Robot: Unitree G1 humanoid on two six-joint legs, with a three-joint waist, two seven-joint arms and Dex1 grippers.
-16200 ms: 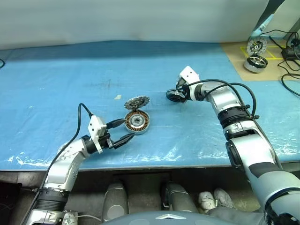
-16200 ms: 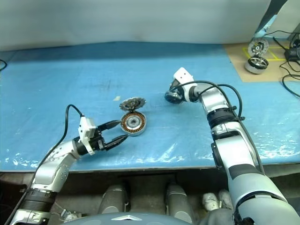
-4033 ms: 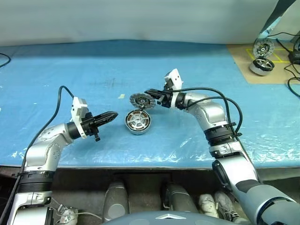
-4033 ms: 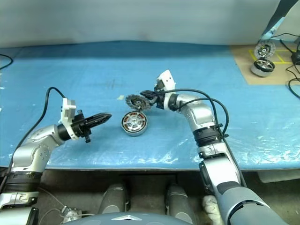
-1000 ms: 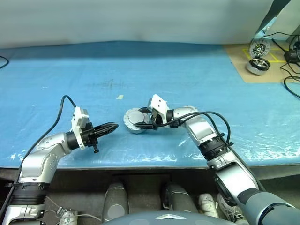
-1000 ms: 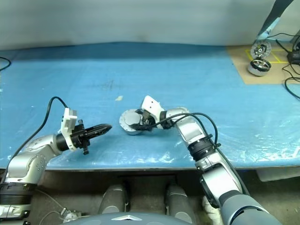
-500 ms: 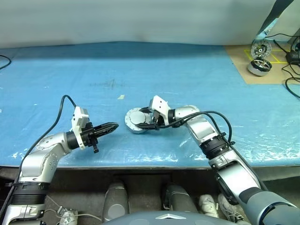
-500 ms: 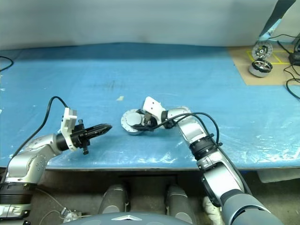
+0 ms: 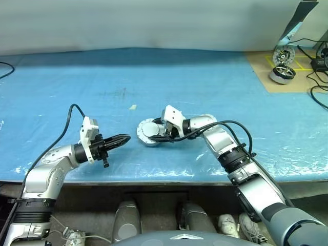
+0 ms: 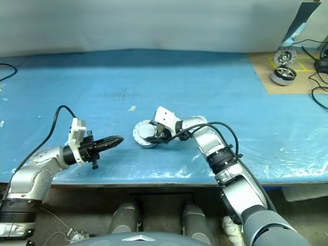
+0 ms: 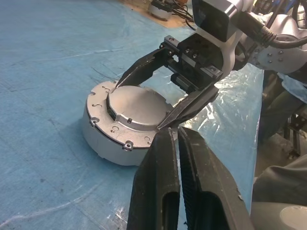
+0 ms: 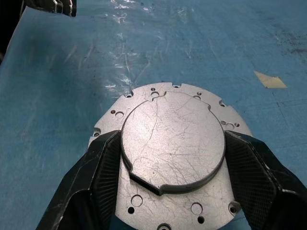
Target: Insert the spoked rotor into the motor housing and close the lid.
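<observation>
Blue plastic sheeting (image 9: 215,82) covered the long work table, wrinkled and shiny along its near edge, with a pale wall behind it. No brand, label or readable writing showed anywhere; the only marks were a small scrap of pale tape (image 9: 132,107) on the sheet and yellow lines on a brown board (image 9: 266,64) at the far right corner, where two silver spoked wheels (image 9: 282,73) sat among black cables.

Near the middle of the table the motor housing (image 11: 103,139) stood flat on the sheet, its round axis pointing straight up. The lid (image 12: 172,139) lay face-up on top of it, level, a smooth silver-grey disc with a raised round centre plate and small screw holes around its flange. Being round, it had no long axis; a notch in the raised plate faced the right gripper's wrist.

The right gripper (image 9: 154,134) reached in from the right, tilted slightly downward, its two black fingers (image 12: 96,177) spread wide to either side of the raised plate and set against its rim.

The left gripper (image 9: 124,138) hovered level just beside the housing on its left, pointing at it, fingers pressed together with nothing between them.
</observation>
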